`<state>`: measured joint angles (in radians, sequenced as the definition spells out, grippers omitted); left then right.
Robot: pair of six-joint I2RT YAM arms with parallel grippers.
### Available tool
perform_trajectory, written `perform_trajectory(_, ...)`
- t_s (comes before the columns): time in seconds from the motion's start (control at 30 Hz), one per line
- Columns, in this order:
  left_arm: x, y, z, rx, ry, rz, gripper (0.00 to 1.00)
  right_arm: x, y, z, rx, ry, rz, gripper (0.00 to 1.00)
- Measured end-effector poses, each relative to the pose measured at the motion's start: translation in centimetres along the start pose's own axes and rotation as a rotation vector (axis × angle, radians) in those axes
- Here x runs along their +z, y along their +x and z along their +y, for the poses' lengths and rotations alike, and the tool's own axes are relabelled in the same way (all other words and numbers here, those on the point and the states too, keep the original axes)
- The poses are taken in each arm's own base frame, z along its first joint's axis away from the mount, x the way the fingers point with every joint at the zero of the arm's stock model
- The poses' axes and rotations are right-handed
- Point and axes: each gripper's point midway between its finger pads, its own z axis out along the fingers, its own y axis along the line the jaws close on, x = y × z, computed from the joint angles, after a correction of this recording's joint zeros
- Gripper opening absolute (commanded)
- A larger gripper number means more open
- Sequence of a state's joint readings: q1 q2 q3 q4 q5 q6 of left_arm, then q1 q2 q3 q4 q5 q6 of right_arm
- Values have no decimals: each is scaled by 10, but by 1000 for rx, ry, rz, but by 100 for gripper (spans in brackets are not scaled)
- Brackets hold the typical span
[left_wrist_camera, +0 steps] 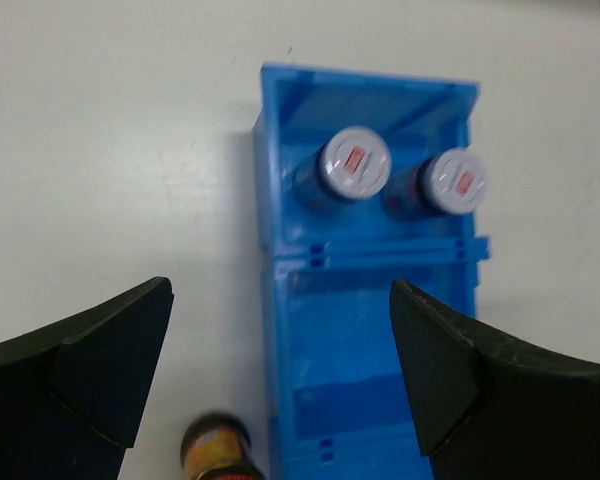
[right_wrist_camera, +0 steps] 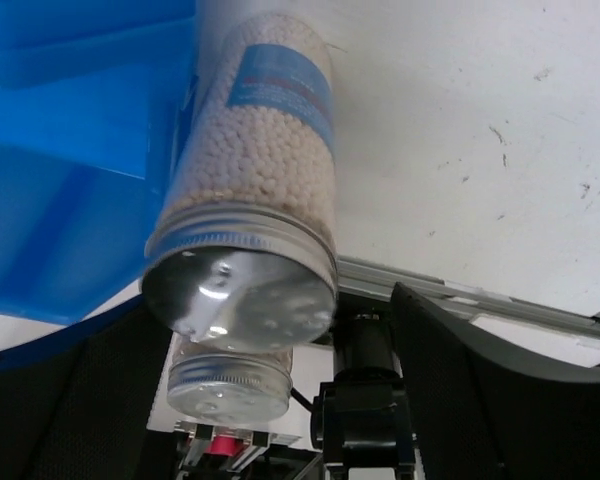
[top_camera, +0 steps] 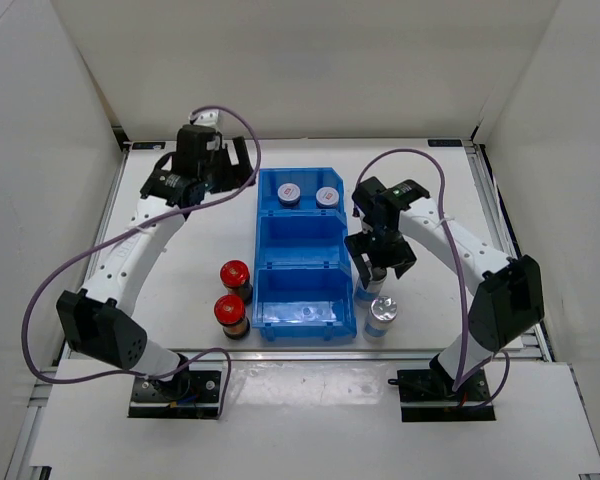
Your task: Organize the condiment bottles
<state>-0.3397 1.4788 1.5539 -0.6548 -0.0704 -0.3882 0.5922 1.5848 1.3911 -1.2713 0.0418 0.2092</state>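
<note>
Two silver-capped jars with red cap marks (top_camera: 289, 193) (top_camera: 327, 196) stand in the far compartment of the blue bin (top_camera: 300, 240); they also show in the left wrist view (left_wrist_camera: 354, 165) (left_wrist_camera: 456, 182). Two red-capped jars (top_camera: 235, 273) (top_camera: 229, 310) stand left of the bin. My left gripper (top_camera: 212, 172) is open and empty, high above the bin's left edge (left_wrist_camera: 280, 300). My right gripper (top_camera: 377, 272) is open, straddling a silver-capped jar (right_wrist_camera: 240, 275) beside the bin's right wall, with a gap to the right finger. Another silver-capped jar (top_camera: 382, 315) stands just nearer (right_wrist_camera: 230, 375).
The bin's middle and near compartments (top_camera: 302, 300) hold no jars. The bin wall (right_wrist_camera: 60, 150) sits close on the left of the straddled jar. White walls enclose the table; a metal rail (right_wrist_camera: 480, 305) runs along its near edge.
</note>
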Motion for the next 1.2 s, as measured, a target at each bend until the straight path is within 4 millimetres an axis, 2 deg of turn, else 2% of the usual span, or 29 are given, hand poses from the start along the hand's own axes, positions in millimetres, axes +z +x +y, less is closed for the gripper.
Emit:
perform_trajectory(0.1,4,38,18,19,-49,86,100,5,-6,4,-5,-18,-6,77)
perform_trajectory(0.23,8,68,36,64,-111,152,100,16,-15,10,-12,-39,2,65)
perform_trajectory(0.27,7,70,38,74,-121,158,100,20,-16,11,-13,-45,12,61)
perform_trajectory(0.3,5,72,39,82,-126,159,100,21,-16,12,-15,-46,23,49)
perform_trajectory(0.4,-4,72,40,96,-126,144,100,20,-19,13,-14,-47,37,28)
perform_trajectory(0.47,-12,70,41,100,-125,125,100,19,-23,13,-10,-34,40,19)
perform_trajectory(0.5,-16,68,42,101,-128,116,100,18,-26,12,-7,-17,35,12)
perform_trajectory(0.57,-20,66,43,103,-133,102,100,11,-38,9,-4,34,9,8)
perform_trajectory(0.63,-23,65,46,104,-144,92,100,-3,-54,6,5,71,-45,6)
perform_trajectory(0.83,-22,72,51,109,-165,107,100,-70,-105,18,4,53,-298,6)
perform_trajectory(0.9,-22,74,52,110,-167,111,100,-79,-114,26,-19,41,-334,6)
perform_trajectory(0.97,-22,73,53,110,-172,109,100,-77,-120,36,-53,36,-329,6)
perform_trajectory(1.03,-22,73,54,111,-178,107,100,-64,-126,47,-91,32,-292,6)
perform_trajectory(1.13,-21,74,56,112,-188,107,100,-35,-135,61,-132,34,-221,8)
perform_trajectory(1.2,-21,78,59,114,-195,115,100,-12,-139,67,-157,36,-165,16)
